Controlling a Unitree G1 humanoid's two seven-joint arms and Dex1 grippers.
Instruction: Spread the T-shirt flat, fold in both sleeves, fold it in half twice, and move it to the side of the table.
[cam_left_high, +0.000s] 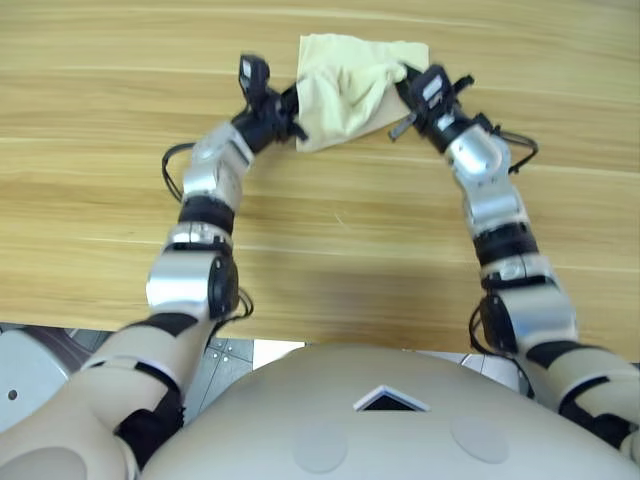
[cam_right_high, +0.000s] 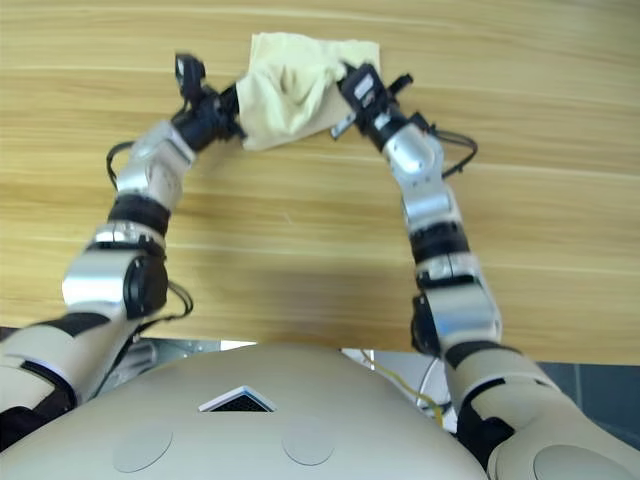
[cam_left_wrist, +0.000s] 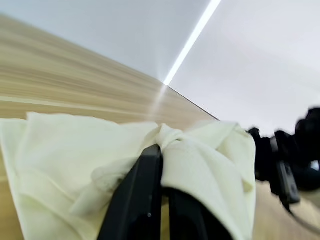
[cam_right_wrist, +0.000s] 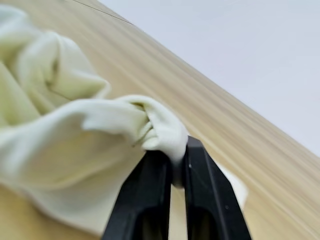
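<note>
left eye view, crumpled t-shirt, woodgrain table

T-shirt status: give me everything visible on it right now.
The T-shirt is pale yellow, soft, matte cloth, crumpled into a compact bundle with deep folds. No sleeve or collar can be told apart. It sits on the far part of the wooden table. Its far edge looks flat on the wood and its middle is bunched up. The left pincer is shut on a fold at its left edge. The right pincer is shut on a pinched fold at its right edge. Nothing else touches it.
</note>
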